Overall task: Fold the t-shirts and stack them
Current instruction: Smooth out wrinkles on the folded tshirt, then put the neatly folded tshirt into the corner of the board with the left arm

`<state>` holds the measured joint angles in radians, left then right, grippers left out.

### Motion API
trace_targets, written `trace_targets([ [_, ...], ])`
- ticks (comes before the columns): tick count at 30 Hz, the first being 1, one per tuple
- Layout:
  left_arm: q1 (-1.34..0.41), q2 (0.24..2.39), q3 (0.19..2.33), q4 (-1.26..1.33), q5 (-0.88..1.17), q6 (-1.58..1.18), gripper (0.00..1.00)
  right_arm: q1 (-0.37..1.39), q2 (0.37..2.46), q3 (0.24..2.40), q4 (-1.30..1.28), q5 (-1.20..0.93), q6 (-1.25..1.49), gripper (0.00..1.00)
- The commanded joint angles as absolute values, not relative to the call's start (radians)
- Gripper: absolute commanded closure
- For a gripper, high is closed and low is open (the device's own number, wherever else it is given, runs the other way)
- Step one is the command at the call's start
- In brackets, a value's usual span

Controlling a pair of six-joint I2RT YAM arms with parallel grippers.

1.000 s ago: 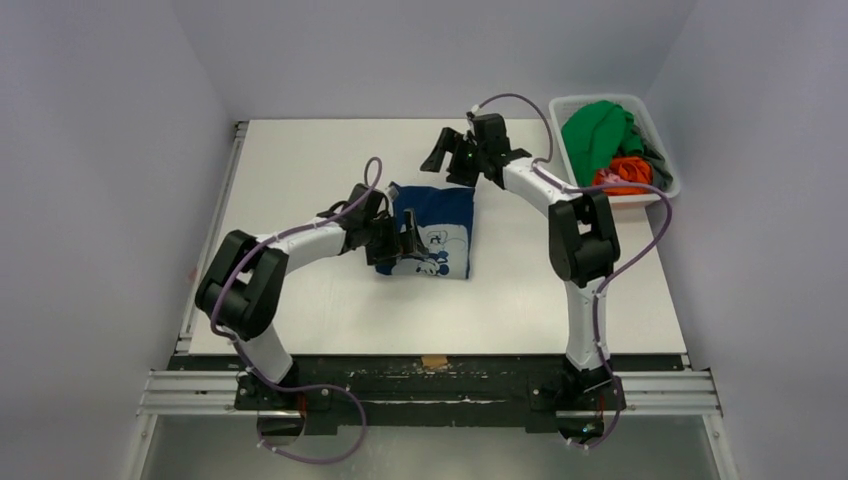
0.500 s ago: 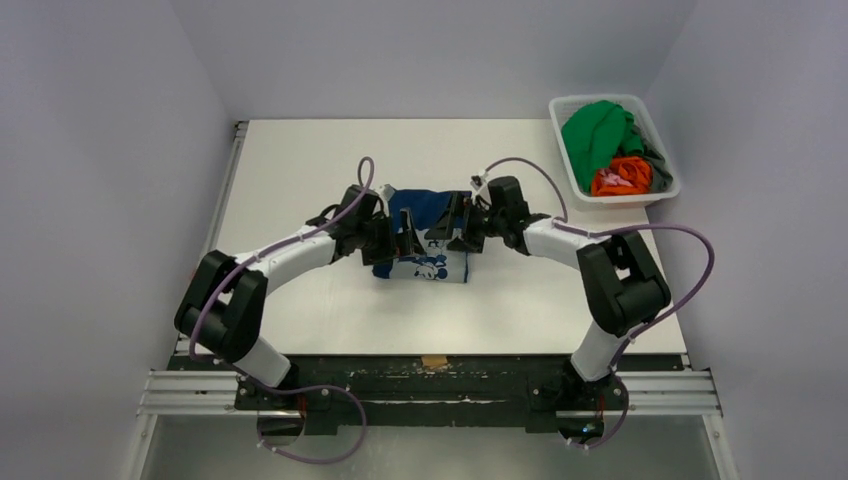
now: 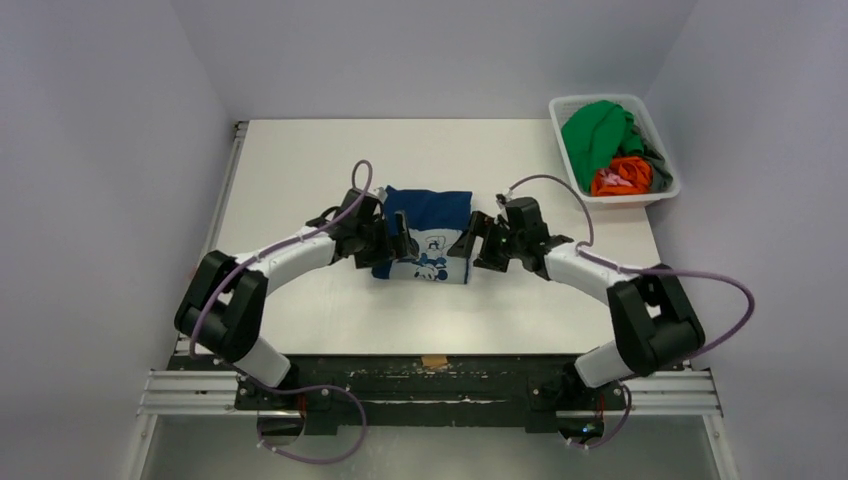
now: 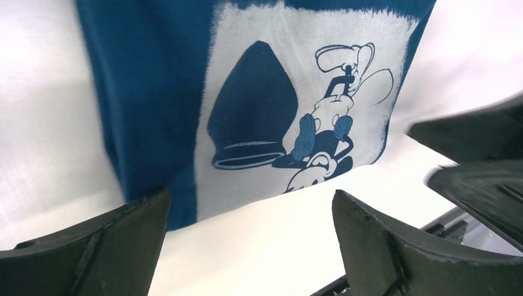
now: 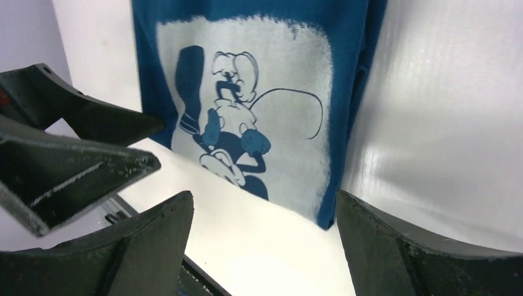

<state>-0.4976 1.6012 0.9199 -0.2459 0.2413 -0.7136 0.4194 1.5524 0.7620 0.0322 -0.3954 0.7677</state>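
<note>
A folded navy blue t-shirt (image 3: 428, 215) with a white cartoon-mouse print lies mid-table. My left gripper (image 3: 397, 243) stands open at its near-left edge, and my right gripper (image 3: 474, 246) stands open at its near-right edge. In the left wrist view the t-shirt (image 4: 154, 92) lies just beyond my open left gripper (image 4: 251, 197), with bare table between the fingers. The right wrist view shows the t-shirt (image 5: 247, 80) ahead of my open right gripper (image 5: 264, 200), its near corner beside the right finger (image 5: 395, 246). Green (image 3: 595, 135), orange (image 3: 622, 176) and dark grey (image 3: 656, 166) t-shirts lie in the basket.
The white slotted basket (image 3: 600, 98) stands on the table's back right corner. The white table (image 3: 300, 160) has a dark rail along its left edge and the arms' mounting rail at the near edge. Each wrist view shows the opposite gripper's fingers (image 5: 80, 142) close by.
My right arm swung from the back of the table down to the navy t-shirt's right edge. The t-shirt still lies in the same folded shape. My left gripper drew back slightly to the left.
</note>
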Motion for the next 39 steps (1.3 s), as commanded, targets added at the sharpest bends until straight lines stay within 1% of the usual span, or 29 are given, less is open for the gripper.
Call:
trace_targets([
  [1, -0.487, 1.492, 0.968, -0.349, 0.071, -0.665, 0.00, 0.417, 1.325, 0.711, -0.022, -0.270, 0.707, 0.16],
  [3, -0.467, 1.509, 1.006, -0.387, 0.037, -0.647, 0.00, 0.417, 1.236, 0.683, -0.057, -0.222, 0.702, 0.15],
  [6, -0.422, 1.600, 1.075, -0.403, 0.041, -0.625, 0.00, 0.417, 1.128, 0.648, -0.104, -0.155, 0.696, 0.14],
  [7, -0.402, 1.642, 1.106, -0.421, 0.052, -0.620, 0.03, 0.417, 1.099, 0.641, -0.120, -0.136, 0.692, 0.14],
  [10, -0.387, 1.769, 1.191, -0.437, 0.102, -0.598, 0.16, 0.417, 1.037, 0.628, -0.171, -0.093, 0.689, 0.14],
  [13, -0.388, 1.881, 1.253, -0.440, 0.144, -0.593, 0.27, 0.417, 0.998, 0.627, -0.211, -0.072, 0.674, 0.13],
  [16, -0.388, 1.956, 1.301, -0.457, 0.156, -0.603, 0.43, 0.416, 0.989, 0.622, -0.220, -0.074, 0.667, 0.13],
  [18, -0.389, 1.994, 1.330, -0.458, 0.189, -0.608, 0.61, 0.417, 0.993, 0.621, -0.215, -0.081, 0.665, 0.13],
  [21, -0.392, 2.009, 1.378, -0.488, 0.156, -0.607, 0.96, 0.417, 1.009, 0.620, -0.204, -0.095, 0.661, 0.13],
  [22, -0.393, 2.011, 1.404, -0.517, 0.123, -0.603, 1.00, 0.417, 1.015, 0.621, -0.201, -0.100, 0.659, 0.13],
  [27, -0.385, 2.020, 1.578, -0.693, -0.173, -0.512, 1.00, 0.417, 1.018, 0.610, -0.199, -0.074, 0.635, 0.13],
  [31, -0.337, 2.084, 1.774, -0.832, -0.369, -0.388, 1.00, 0.417, 0.993, 0.598, -0.195, -0.004, 0.615, 0.13],
  [35, -0.251, 2.171, 1.936, -0.896, -0.447, -0.306, 1.00, 0.416, 0.952, 0.584, -0.193, 0.060, 0.603, 0.12],
  [39, -0.145, 2.235, 2.058, -0.903, -0.436, -0.252, 1.00, 0.416, 0.910, 0.557, -0.176, 0.124, 0.588, 0.11],
])
